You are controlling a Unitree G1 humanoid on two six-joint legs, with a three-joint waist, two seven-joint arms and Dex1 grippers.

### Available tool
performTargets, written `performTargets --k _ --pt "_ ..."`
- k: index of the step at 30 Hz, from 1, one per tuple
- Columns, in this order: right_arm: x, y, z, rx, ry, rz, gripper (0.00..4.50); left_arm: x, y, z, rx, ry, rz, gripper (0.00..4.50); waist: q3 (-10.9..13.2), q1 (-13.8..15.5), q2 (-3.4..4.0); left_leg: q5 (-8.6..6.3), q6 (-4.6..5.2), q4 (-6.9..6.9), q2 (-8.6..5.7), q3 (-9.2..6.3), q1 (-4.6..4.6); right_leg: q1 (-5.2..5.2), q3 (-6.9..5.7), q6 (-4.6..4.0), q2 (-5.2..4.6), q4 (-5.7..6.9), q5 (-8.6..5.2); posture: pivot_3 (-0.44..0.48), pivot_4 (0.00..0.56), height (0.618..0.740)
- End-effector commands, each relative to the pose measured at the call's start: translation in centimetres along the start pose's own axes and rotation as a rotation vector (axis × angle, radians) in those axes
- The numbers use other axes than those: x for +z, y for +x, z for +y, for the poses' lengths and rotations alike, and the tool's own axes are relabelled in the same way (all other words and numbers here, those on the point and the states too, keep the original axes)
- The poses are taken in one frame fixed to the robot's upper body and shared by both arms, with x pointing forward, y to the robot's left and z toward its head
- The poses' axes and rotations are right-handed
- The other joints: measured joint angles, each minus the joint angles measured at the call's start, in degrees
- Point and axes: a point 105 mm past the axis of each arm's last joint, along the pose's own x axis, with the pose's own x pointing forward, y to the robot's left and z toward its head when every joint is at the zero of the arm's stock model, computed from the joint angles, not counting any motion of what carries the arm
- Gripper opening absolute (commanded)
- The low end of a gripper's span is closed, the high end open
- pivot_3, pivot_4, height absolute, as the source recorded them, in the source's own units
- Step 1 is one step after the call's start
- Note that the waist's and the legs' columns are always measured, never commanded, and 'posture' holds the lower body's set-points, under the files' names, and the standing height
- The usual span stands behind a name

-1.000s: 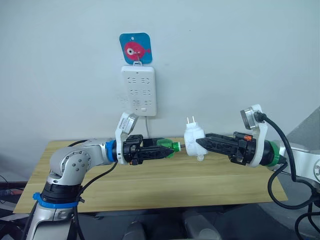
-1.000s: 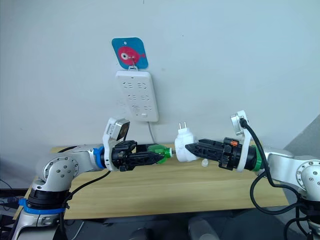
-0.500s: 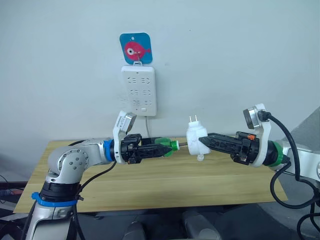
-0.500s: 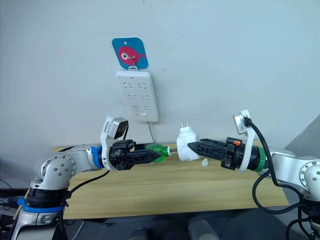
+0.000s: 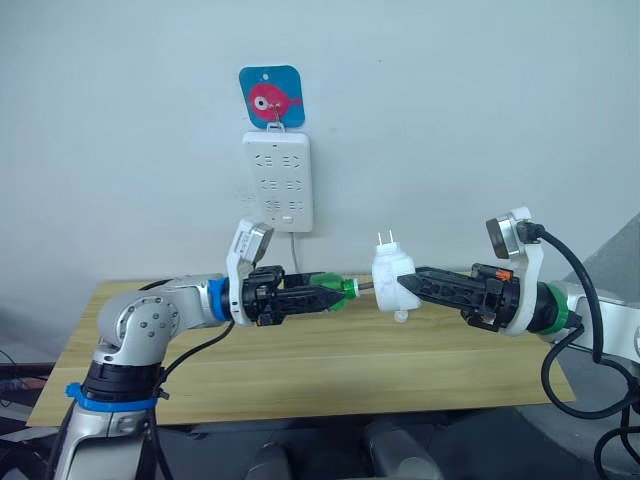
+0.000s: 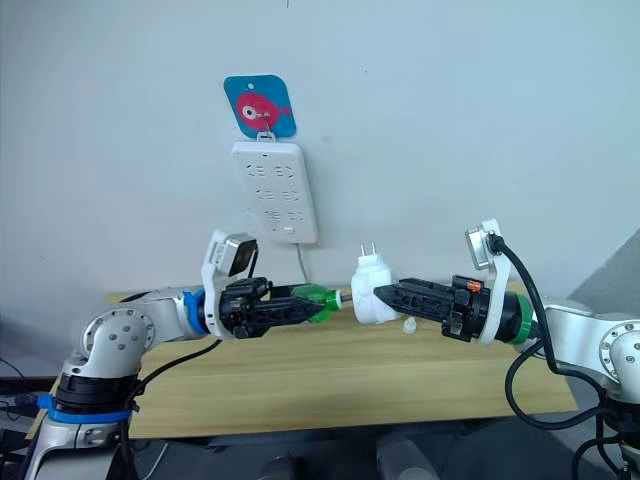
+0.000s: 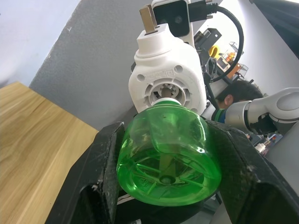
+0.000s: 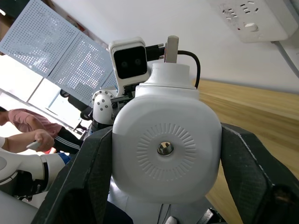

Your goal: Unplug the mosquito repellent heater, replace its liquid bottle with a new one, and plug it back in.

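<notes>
Compared with one second ago, both arms sit slightly higher and the heater has shifted a little toward the robot's right; the bottle neck remains aimed at the heater's socket.

Left side: the left gripper [image 5: 325,295] is closed on the green liquid bottle [image 5: 335,292], fingers clamping its sides with the neck pointing toward the robot's right. In the left wrist view the bottle [image 7: 168,154] fills the space between the two fingers, and its neck is just short of the round threaded socket of the heater.

Centre: the mosquito repellent heater [image 5: 392,279] is held in the air above the wooden bench [image 5: 300,370], unplugged, its two prongs pointing up. The white power strip [image 5: 278,182] hangs on the wall behind, below a blue fish hook plate [image 5: 271,97]. A small white object lies on the bench just below the heater; its identity cannot be determined.

Right side: the right gripper [image 5: 405,284] is closed on the heater, one finger on each flank, as the right wrist view confirms [image 8: 166,149].

Step in hand, as judged: seating the bottle into the heater. Procedure:
1. Keep the bottle axis in line with the socket axis; correct any tilt before pressing.
2. Hold the heater rigid with the right gripper.
3. Advance and rotate the bottle gently; cross-threading or a bent wick is the likely fault.
</notes>
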Motion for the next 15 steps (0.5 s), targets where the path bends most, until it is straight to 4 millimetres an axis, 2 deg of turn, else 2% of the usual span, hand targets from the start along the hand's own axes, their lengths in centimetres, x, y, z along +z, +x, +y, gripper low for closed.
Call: performTargets --k 1,10,15 --pt "0.63 0.07 1.12 0.033 -0.039 -0.018 2.95 0.52 0.74 -0.84 -0.049 0.038 0.010 2.37 0.0 0.0 0.00 0.00 0.00 0.00 0.00 0.00 0.00 0.00 0.00 0.00 0.00 0.00 0.00 -0.214 0.052 0.733" --pt "0.56 0.19 1.20 0.036 -0.041 -0.017 2.95 0.19 1.19 -0.78 -0.062 0.041 0.028 2.37 0.0 0.0 0.01 0.00 0.00 0.01 0.00 0.00 0.01 0.01 0.00 0.00 0.00 0.00 0.00 -0.219 0.050 0.733" --pt "0.28 0.27 1.36 0.040 -0.045 -0.005 2.95 0.70 1.57 -0.66 -0.072 0.035 0.000 2.37 0.0 0.0 0.01 0.00 0.00 0.02 0.00 0.00 0.00 0.01 0.00 0.00 0.00 0.00 0.00 -0.223 0.051 0.733"
